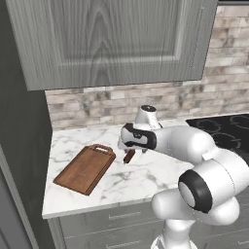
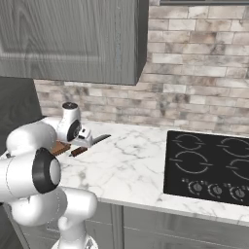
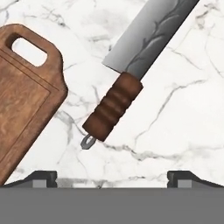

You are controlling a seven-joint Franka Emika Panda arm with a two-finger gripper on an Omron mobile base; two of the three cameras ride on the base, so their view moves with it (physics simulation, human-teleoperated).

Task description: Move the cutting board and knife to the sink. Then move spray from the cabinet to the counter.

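Two items flat on counter (image 1: 146, 177): knife (image 3: 131, 78) just beside cutting board (image 3: 22, 105); gripper (image 3: 112, 177) spread wide above knife handle, likely lining up a grasp.

Kitchen, rendered. Fittings: white marble table (image 1: 146, 180) with grey veins over grey drawers (image 1: 112, 219); grey wood-grain wall cabinet (image 1: 112, 39), door closed; brick-pattern backsplash (image 2: 194, 87) in beige and grey; black hob (image 2: 209, 165) with ring burners and front knobs, set into the table. Utensils on the table: wooden board (image 1: 85, 168); knife (image 3: 131, 78) just beside it.
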